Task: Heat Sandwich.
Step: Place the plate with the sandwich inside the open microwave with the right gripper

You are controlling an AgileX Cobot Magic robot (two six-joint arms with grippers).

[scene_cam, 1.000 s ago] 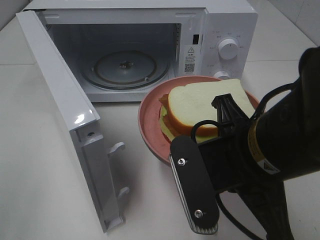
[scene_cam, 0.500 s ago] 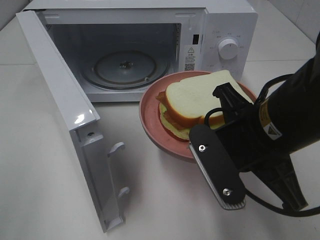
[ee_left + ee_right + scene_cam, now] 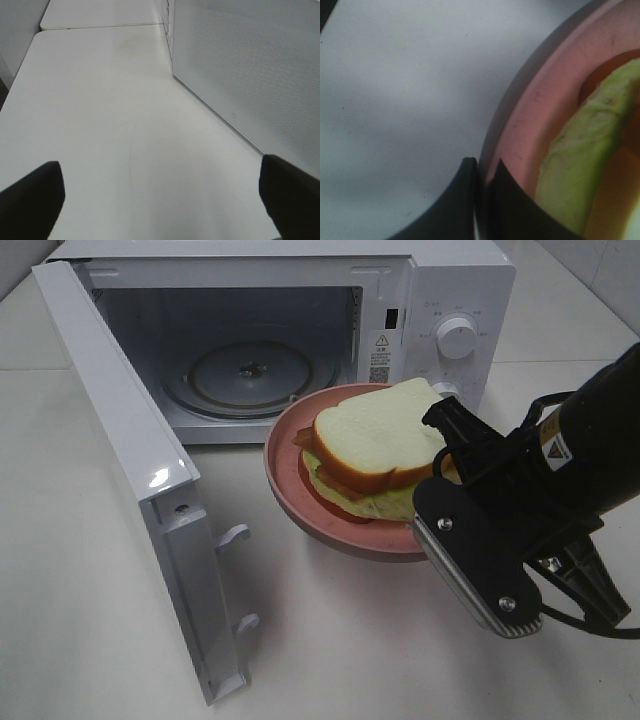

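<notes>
Two right jaws, closed thin, pinched the rim of the smooth, round pink plate (image 3: 285,485), which carried the sandwich (image 3: 370,435) just before the open microwave (image 3: 440,280). Soft bread and limp lettuce could slide, so a level, slow carry onto the glass turntable (image 3: 250,375) seemed wise. Left jaws stood wide apart, empty.

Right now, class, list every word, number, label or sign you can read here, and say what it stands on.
Nothing can be read as words.
White sticker on the microwave front: warning triangle and code square, print too small.
Marks around the upper dial: too small.
Yellow label on the right arm: blurred.
Wrist views: none.
</notes>
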